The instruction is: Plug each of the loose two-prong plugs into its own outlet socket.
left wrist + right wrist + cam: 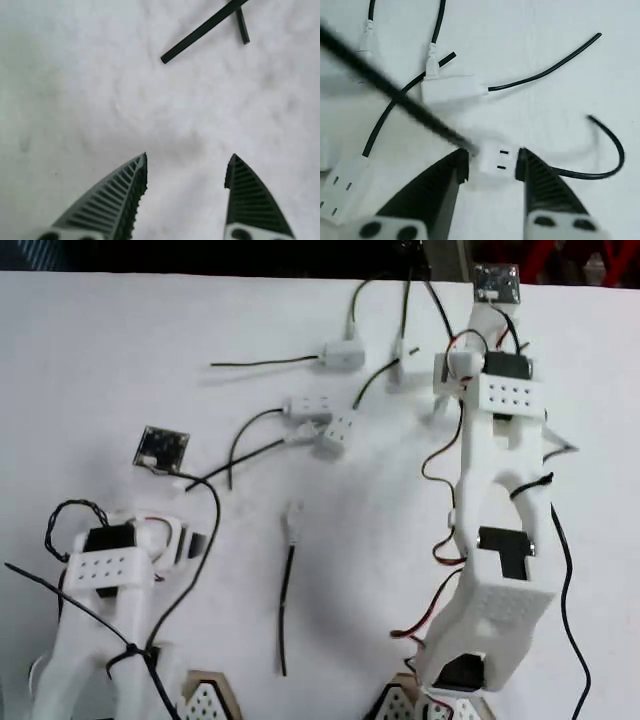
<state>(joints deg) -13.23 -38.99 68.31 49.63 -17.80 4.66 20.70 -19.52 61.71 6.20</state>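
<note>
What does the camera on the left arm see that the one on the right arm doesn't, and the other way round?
Left wrist view: the left gripper, open, over bare table, with the end of a black cable beyond it.
Right wrist view: the right gripper, open, with a small white socket between its fingers, another white block and several black cables.
Both: the white table and a pair of dark ribbed fingers set apart.
</note>
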